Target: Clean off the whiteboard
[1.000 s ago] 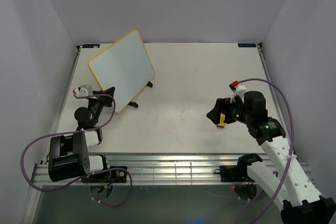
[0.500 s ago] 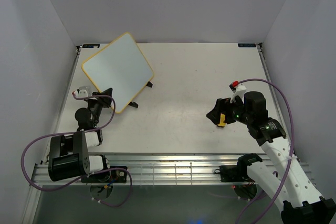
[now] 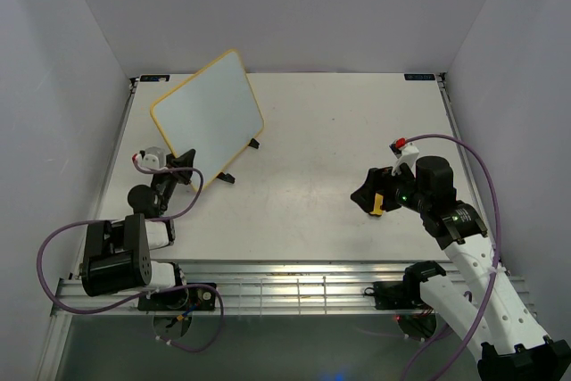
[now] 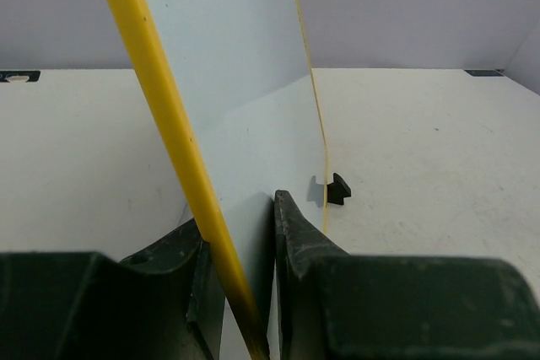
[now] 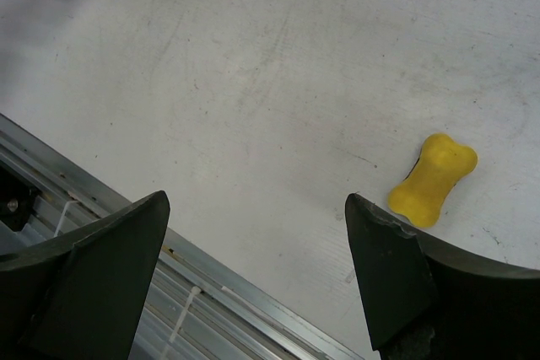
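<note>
— First, the whiteboard: where?
— Stands at the far left of the table, close to the back wall. Leans backward, tilted, on small black feet. Shows a plain white face inside a thin yellow frame.

— And the left gripper?
— Clenched on the whiteboard, at the near lower corner. In the left wrist view, pinches the yellow frame between two dark fingers, one on each face of the board. Beyond them, shows one of the feet resting on the table.

— Lifted off the table or not?
— Not lifted, still stands on its feet.

— Now the right gripper?
— Released, with the jaws spread wide and nothing between them. Hangs over the right part of the table, well apart from the whiteboard. Looks down on the bare surface and on a metal rail at the near edge.

— Anything near it?
— Yes, a small yellow eraser, shaped like a bone. Lies flat on the table, well below the fingers and outside the jaws. Not touching the finger.
</note>
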Controlling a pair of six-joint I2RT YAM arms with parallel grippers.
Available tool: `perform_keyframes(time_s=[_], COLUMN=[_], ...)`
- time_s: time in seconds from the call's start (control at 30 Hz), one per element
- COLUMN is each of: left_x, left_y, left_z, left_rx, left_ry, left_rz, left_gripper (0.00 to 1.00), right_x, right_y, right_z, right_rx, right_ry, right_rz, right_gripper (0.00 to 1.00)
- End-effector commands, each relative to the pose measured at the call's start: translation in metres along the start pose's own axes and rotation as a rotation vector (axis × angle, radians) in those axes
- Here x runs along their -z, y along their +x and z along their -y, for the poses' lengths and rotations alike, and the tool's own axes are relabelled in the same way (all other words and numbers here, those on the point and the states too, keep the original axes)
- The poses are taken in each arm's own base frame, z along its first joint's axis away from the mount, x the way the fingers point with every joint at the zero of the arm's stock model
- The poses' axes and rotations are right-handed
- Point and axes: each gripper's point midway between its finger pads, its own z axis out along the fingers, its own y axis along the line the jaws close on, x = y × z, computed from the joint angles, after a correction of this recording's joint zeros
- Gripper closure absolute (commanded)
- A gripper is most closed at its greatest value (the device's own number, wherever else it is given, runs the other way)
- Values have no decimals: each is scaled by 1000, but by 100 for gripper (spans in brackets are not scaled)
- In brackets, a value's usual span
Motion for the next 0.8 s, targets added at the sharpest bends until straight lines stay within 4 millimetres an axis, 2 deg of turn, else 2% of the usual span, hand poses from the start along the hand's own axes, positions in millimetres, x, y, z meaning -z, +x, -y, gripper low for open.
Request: perform_keyframes(time_s=[0.0,0.4,0.53,0.73,0.77], left_x=[8,16,17,11,11], left_y=[-4,-2,-2,4,4], left_z=[-41,-44,-45,-39,-39], left_rx=[-298,-309,-306,-308,-305], left_ry=[-138,-172,-177,-125,-124], left_rz=[-6,-27,-30,-72,-76], left_gripper=[75,69,63,61,58], right_x=[3,5,5,3,3], right_y=[-7,-11,-12,-12,-12], right_z=[-8,-11,-11,-10,-10], right_rx=[38,51,51,51,49], right_ry=[-37,-47,-48,-45,-45], right_rz=[33,49,47,44,43], right_gripper=[10,10,10,10,10])
